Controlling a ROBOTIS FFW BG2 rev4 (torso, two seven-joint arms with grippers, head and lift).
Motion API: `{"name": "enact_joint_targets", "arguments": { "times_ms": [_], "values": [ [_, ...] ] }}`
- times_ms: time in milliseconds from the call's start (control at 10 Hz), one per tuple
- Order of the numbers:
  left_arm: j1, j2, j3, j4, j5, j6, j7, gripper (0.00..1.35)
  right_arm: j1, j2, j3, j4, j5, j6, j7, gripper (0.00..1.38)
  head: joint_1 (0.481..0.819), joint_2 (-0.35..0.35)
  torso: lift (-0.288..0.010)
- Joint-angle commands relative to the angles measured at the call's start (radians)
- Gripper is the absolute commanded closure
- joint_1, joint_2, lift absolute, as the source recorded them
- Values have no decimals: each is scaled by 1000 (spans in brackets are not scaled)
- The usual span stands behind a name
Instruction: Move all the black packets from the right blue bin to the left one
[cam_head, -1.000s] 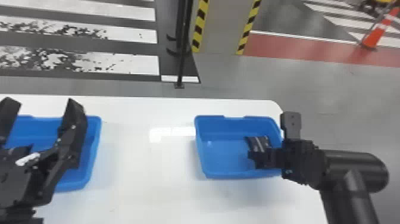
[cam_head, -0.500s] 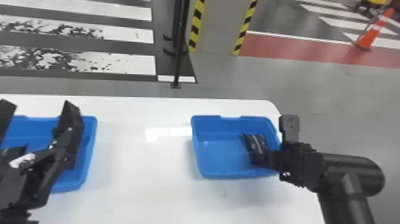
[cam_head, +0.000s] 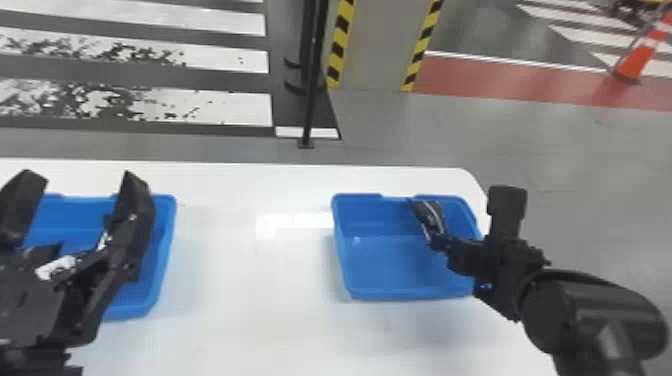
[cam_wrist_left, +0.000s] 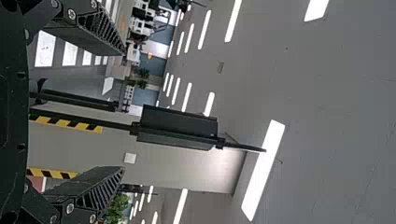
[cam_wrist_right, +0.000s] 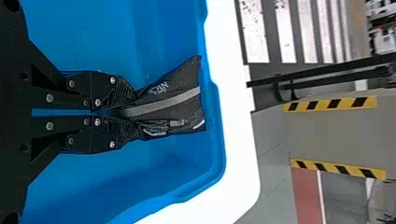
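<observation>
At the right blue bin, my right gripper holds a black packet by one end. The right wrist view shows the right gripper shut on the black packet, which has a grey stripe, with the blue bin around and behind it. Over the left blue bin my left gripper stands with its two fingers wide apart. In the left wrist view the left gripper is open with nothing between its fingers.
Both bins stand on a white table, with a wide stretch of tabletop between them. Beyond its far edge are a black post, a pillar with striped edges and an orange cone on the floor.
The packet, lying low in the right bin before, is now lifted toward the bin's far side in the right gripper. The left gripper has stayed open over the left bin.
</observation>
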Motion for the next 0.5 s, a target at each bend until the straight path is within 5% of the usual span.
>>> {"name": "enact_joint_targets", "arguments": {
  "times_ms": [0, 200, 400],
  "values": [
    [-2, -1, -2, -1, 4, -9, 0, 167, 37, 7, 0, -52, -11, -83, 20, 1122, 695, -219, -140],
    [-2, -2, -6, 6, 38, -33, 0, 162, 10, 3, 0, 54, -87, -344, 245, 1121, 695, -182, -140],
    [-17, 7, -38, 8, 101, 9, -3, 160, 3, -19, 128, 49, -256, -476, 374, 1121, 695, -134, -140]
  ]
}}
